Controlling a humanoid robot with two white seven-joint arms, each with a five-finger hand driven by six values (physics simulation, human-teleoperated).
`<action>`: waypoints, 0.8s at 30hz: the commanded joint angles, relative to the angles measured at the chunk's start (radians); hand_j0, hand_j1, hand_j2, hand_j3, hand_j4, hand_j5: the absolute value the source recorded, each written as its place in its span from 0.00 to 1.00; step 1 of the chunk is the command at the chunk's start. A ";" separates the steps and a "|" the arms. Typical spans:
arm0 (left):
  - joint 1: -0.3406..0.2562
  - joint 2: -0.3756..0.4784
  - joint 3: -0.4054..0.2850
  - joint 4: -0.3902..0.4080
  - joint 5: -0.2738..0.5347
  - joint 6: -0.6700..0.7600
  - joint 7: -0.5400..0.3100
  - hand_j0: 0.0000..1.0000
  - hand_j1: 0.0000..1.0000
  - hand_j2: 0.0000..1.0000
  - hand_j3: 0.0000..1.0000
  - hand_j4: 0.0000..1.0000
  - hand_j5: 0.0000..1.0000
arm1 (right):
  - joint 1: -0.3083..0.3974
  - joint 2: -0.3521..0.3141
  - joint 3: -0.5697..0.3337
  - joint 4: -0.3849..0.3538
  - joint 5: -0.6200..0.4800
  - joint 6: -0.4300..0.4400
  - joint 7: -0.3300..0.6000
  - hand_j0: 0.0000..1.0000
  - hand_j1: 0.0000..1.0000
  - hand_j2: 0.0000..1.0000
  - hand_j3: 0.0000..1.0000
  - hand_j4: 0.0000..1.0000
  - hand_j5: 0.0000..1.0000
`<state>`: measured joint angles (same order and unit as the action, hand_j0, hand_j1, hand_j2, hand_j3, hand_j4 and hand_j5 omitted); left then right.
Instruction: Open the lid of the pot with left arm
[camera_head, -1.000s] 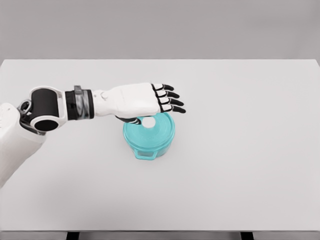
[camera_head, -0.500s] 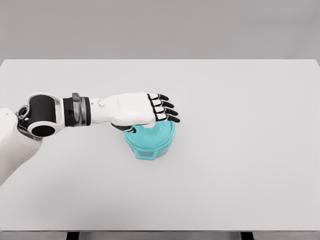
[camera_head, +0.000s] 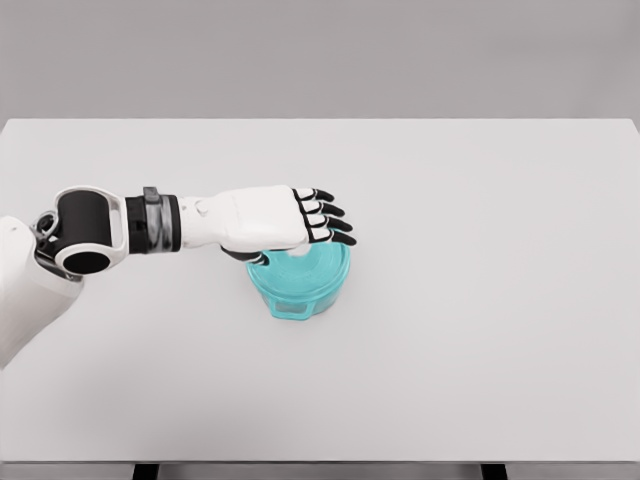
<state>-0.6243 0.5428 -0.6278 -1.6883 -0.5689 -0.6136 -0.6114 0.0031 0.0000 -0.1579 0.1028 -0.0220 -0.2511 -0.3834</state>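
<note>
A teal pot (camera_head: 296, 300) stands on the white table (camera_head: 480, 300), left of the middle, with its teal lid (camera_head: 322, 272) on it. My left hand (camera_head: 297, 242) lies palm down on top of the lid. Its black-tipped fingers (camera_head: 335, 225) stretch out over the lid's right side and the thumb is tucked under at the lid's left side. The lid's white knob is partly hidden under the palm. The lid sits level on the pot. The left forearm reaches in from the left edge. The right arm is out of view.
A small teal handle (camera_head: 288, 313) juts from the pot's near side. The table's far edge runs along the grey wall, and its front edge lies at the bottom of the picture.
My left hand came down and slightly left onto the lid, partly covering the white knob, and its fingers stayed stretched out. The pot and lid stayed where they were.
</note>
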 joint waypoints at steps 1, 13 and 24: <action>0.000 0.000 0.000 0.002 -0.005 0.003 0.001 0.97 0.97 0.97 0.97 0.97 0.97 | 0.000 0.000 0.000 0.000 -0.001 0.000 0.000 1.00 1.00 1.00 1.00 1.00 1.00; -0.014 -0.006 0.005 0.068 -0.006 0.003 0.001 0.88 0.88 0.88 0.88 0.88 0.88 | 0.000 0.000 0.000 0.000 -0.001 0.000 0.000 1.00 1.00 1.00 1.00 1.00 1.00; -0.023 -0.023 0.000 0.095 -0.003 0.003 0.001 0.82 0.82 0.82 0.82 0.82 0.82 | 0.000 0.000 0.000 0.000 -0.001 0.000 0.000 1.00 1.00 1.00 1.00 1.00 1.00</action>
<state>-0.6473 0.5238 -0.6267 -1.5978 -0.5782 -0.6136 -0.6114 0.0031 0.0000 -0.1580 0.1028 -0.0220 -0.2511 -0.3834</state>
